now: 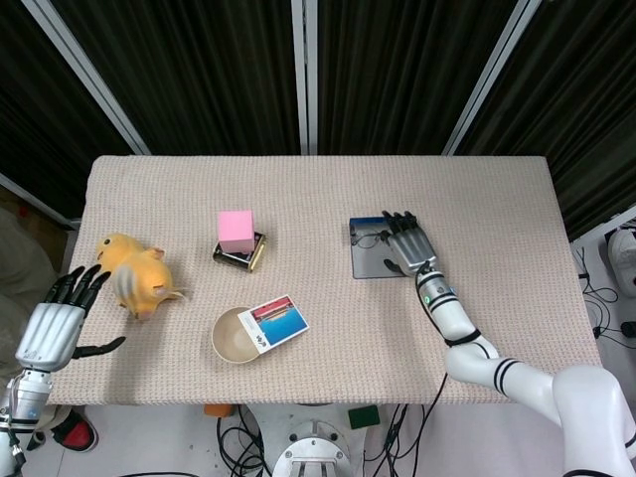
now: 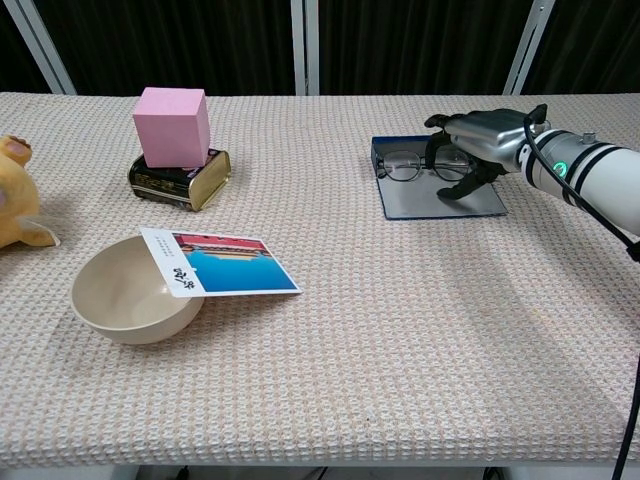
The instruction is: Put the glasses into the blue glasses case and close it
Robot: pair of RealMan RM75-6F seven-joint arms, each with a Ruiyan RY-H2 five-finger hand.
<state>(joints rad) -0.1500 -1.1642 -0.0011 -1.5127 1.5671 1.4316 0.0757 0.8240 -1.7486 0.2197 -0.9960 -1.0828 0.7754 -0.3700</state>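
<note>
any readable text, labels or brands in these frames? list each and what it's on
None can be read.
Picture card resting on the bowl: dark marks on its white margin, too small and tilted to read.
Black and gold tin under the pink cube: no legible lettering.

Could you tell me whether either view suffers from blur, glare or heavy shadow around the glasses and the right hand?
Head view: sharp and evenly lit, but the glasses are small and partly covered by the right hand. Chest view: crisp, the glasses clear in the blue glasses case; the right hand casts only a soft shadow there, with no strong glare.
</note>
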